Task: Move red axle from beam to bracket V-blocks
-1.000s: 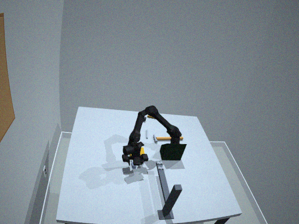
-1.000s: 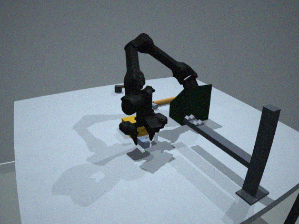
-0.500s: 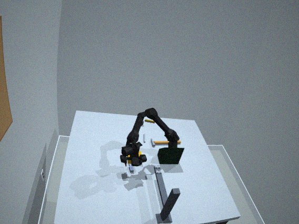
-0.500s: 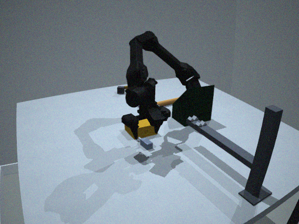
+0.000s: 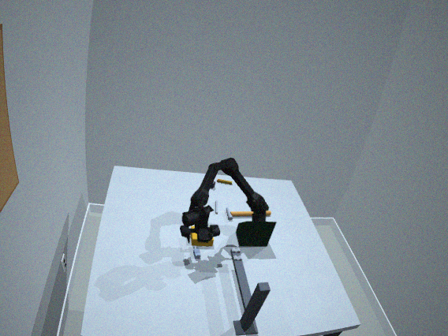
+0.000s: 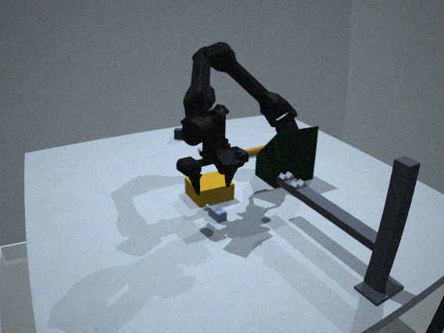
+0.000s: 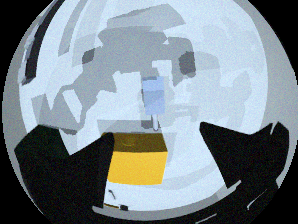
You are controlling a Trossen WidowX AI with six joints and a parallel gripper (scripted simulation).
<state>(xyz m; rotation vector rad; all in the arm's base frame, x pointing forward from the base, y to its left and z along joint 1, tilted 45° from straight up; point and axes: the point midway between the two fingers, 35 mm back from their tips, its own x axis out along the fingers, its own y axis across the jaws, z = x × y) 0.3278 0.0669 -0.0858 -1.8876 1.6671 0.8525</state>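
Grey walls (image 5: 256, 87) (image 6: 117, 59) stand behind a pale table (image 5: 138, 193) (image 6: 78, 166) (image 7: 237, 50), its top crossed by soft shadows. The black arm (image 5: 244, 183) (image 6: 250, 82) bends over it in a high arch, with the gripper (image 5: 199, 240) (image 6: 213, 189) (image 7: 157, 132) pointing down at a yellow block (image 5: 201, 242) (image 6: 211, 193) (image 7: 137, 167). Its jaws are wide apart, with nothing clamped between them; whether a fingertip touches the block I cannot tell. A faint round mark shows on one side of the block. Just beside that side lies a small blue block (image 5: 196, 253) (image 6: 217, 214) (image 7: 154, 95), a thin pale pin (image 7: 155, 122) reaching from it toward the yellow one. Where the red axle is, I cannot tell from these views. On the bracket, an upright post (image 5: 255, 305) (image 6: 392, 230) carries a long bar (image 5: 241, 278) (image 6: 328, 211), with pale V-blocks (image 5: 237, 253) (image 6: 292, 180) at its far end, near a dark panel (image 5: 256, 233) (image 6: 291, 156). Behind the panel lies a hammer (image 5: 250, 214) (image 6: 255, 151) with an orange handle, and farther back a short yellow stick (image 5: 224, 181) near a small dark piece (image 5: 213, 184) (image 6: 178, 134).
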